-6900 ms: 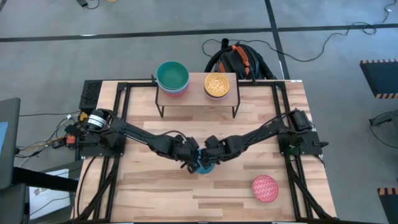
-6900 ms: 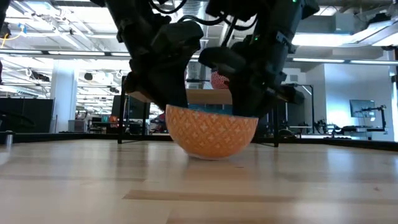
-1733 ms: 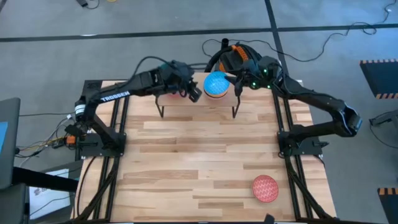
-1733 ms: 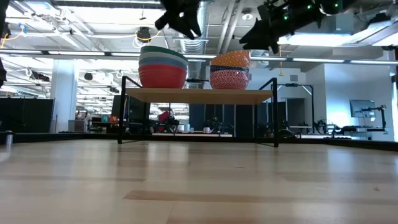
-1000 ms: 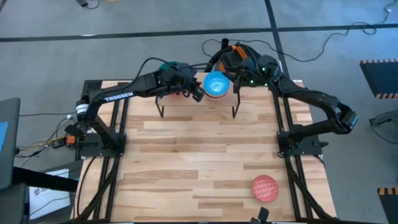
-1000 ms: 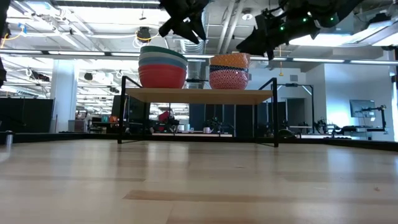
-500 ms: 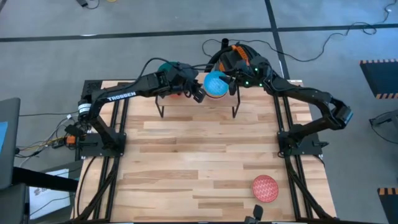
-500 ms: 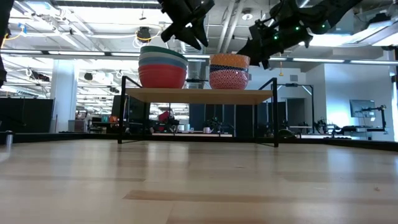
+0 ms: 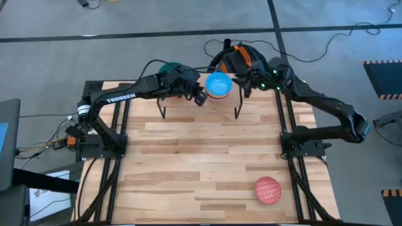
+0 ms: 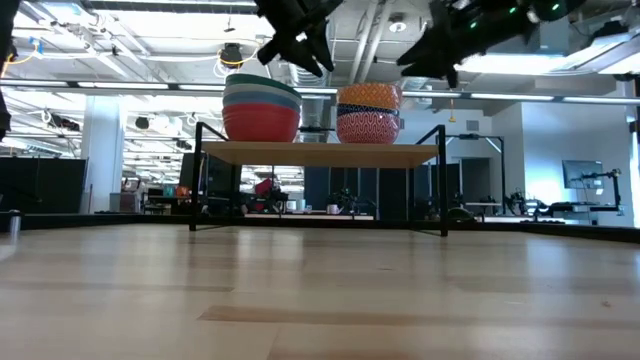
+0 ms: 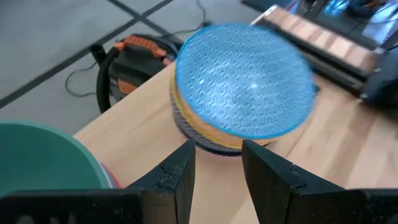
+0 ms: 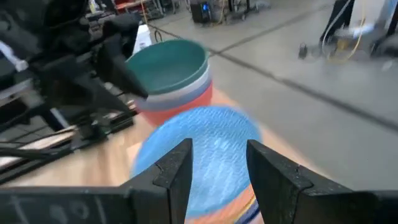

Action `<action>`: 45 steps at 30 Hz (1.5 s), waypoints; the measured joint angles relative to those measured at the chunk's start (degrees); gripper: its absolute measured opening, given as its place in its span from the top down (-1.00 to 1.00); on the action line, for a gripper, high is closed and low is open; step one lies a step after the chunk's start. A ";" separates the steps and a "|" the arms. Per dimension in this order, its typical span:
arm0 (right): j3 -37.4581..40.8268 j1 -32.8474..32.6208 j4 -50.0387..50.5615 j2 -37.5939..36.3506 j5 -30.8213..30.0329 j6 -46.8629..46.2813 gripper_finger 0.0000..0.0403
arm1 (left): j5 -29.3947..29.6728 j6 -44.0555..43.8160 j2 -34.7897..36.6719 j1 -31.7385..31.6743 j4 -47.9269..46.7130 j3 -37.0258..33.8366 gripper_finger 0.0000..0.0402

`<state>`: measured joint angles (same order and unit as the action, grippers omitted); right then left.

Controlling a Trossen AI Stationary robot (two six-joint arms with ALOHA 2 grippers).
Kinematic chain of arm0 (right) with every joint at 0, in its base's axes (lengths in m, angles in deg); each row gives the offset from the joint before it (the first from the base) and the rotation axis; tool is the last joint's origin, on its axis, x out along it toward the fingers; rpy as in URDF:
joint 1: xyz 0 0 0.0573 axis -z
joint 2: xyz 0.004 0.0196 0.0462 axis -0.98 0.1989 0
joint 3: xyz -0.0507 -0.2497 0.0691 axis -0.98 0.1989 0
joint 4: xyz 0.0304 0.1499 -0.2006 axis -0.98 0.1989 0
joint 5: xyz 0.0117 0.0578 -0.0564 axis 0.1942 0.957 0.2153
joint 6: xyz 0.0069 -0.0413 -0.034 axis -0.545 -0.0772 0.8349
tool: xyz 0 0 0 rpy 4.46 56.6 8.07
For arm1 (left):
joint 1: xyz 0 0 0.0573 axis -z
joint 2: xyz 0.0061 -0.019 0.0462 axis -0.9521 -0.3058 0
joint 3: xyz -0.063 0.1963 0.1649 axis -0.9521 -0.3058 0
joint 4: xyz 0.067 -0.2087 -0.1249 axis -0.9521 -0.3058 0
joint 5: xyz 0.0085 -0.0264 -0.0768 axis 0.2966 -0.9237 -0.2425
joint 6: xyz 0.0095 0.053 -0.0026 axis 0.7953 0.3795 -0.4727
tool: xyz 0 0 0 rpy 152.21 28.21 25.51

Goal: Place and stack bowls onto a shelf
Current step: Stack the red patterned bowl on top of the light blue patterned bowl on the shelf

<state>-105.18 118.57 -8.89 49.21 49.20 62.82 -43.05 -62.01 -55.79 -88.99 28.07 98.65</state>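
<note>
Green bowl (image 11: 43, 158) partly cropped

Two stacks of bowls are seen on the shelf (image 9: 198, 99): one topped by a green bowl (image 12: 169, 67), the other by a blue bowl (image 9: 218, 83). A pink-red patterned bowl (image 9: 267, 190) lies apart on the surface.

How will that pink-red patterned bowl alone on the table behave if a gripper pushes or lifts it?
The pink-red patterned bowl sits alone on the smooth wooden tabletop, so a side push would probably slide it rather than tip it. It looks rigid and small, likely light to lift. Its round, curved wall may slip between fingers unless gripped at the rim.
</note>
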 joint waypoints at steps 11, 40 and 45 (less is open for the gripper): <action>0.13 -15.04 22.39 -14.38 -9.86 -11.06 0.13 | 7.64 1.95 6.37 5.65 -0.87 -2.59 0.42; 9.81 -75.06 50.30 -4.80 -20.06 -64.19 0.12 | 24.42 -11.68 16.82 43.03 16.39 -28.55 0.42; 9.81 -78.84 48.99 -0.75 -13.71 -65.84 0.03 | 30.47 -13.40 16.48 48.09 15.19 -28.55 0.42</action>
<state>-95.37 39.73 40.09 48.46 35.49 -3.02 -12.58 -75.40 -39.31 -40.90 43.26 70.11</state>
